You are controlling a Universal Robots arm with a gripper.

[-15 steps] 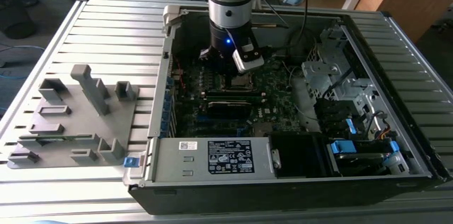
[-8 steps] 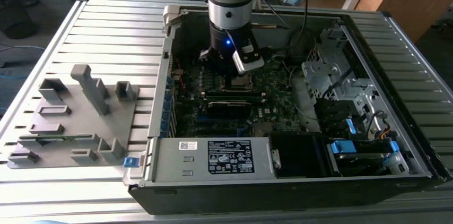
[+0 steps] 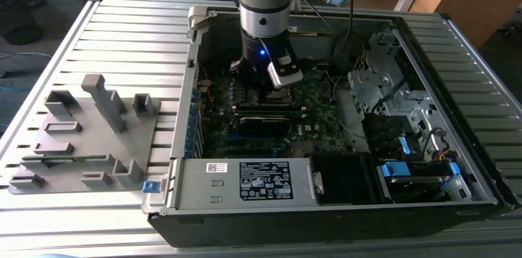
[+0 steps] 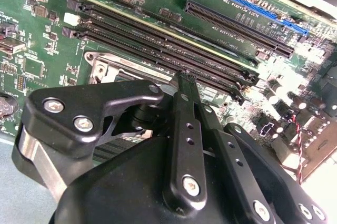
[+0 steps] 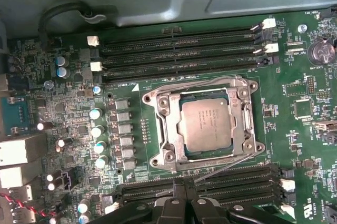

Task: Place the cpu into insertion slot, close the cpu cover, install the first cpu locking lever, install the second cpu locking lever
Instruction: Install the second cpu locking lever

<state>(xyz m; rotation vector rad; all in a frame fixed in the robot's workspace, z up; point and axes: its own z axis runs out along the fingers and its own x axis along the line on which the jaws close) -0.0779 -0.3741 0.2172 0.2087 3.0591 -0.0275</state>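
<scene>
In the exterior view, the arm reaches down from the top centre of the frame into an open computer case [image 3: 456,87] that lies on a slatted metal table [image 3: 114,38], and its gripper [image 3: 273,90] hangs just above the green motherboard [image 3: 318,96] in the upper middle of the case. A grey fixture block [image 3: 82,136] with upright posts sits on the table at the exterior view's left, well apart from the case. In the first wrist view, the cpu [image 5: 204,125] sits flat inside the insertion slot [image 5: 181,116] near the centre of the frame, its dull silver top facing up. The cpu cover [image 5: 242,124] lies down around the chip as a silver frame, with the chip showing through its square window. A thin locking lever [image 5: 221,165] runs slantwise along the lower edge of the socket, and another thin wire [image 5: 179,83] runs along its upper edge; whether either is latched cannot be told. Long black memory slots [image 5: 179,50] lie above the socket and more of them lie below it. The gripper's fingertips [image 5: 183,184] appear at the bottom centre of that frame, drawn together with no gap visible and nothing between them, over the lower memory slots just beside the socket's lower edge. In the second wrist view the black fingers [image 4: 184,92] likewise meet at a point over the board.
</scene>
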